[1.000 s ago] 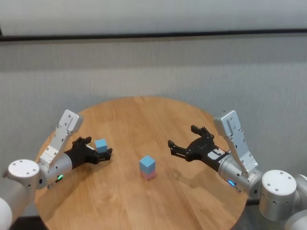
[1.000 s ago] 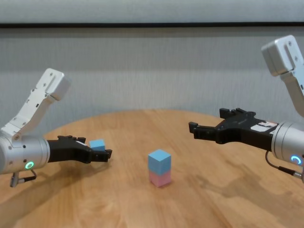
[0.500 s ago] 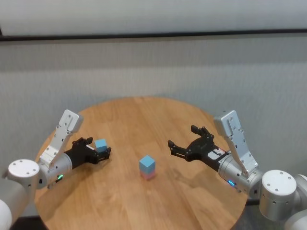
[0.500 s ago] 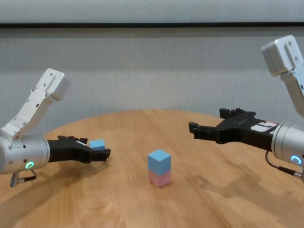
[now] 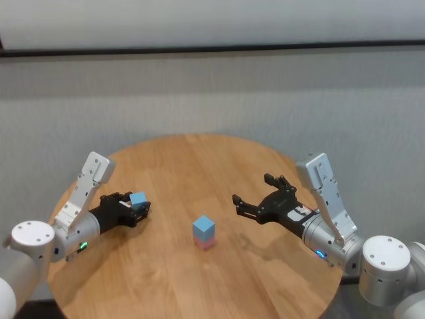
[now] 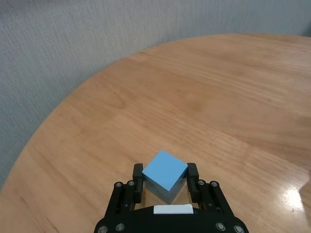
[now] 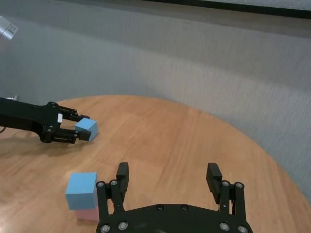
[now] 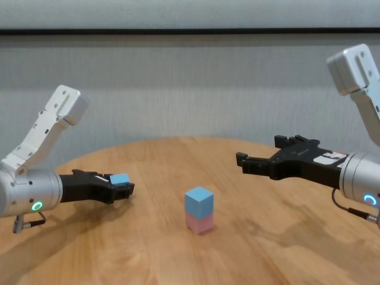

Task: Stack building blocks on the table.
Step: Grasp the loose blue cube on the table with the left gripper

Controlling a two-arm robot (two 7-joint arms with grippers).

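Pinching the loose blue block [image 6: 165, 171] between its fingers [image 6: 192, 177], the left gripper [image 5: 133, 209] sits low at the table's [image 5: 219, 166] left side. Mid-table, 1 blue block [image 5: 204, 226] already tops the pink block [image 5: 206, 243]. The hold looks corner-on, so that cube could twist or slip on lifting. The right gripper [image 5: 260, 196] hovers spread wide beside the stack; nothing blocks the route.

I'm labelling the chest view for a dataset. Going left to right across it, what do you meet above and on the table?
Left tool closed on a light blue block → the two-block stack, light blue block on top over the pink block → right tool, open and empty, above the table.
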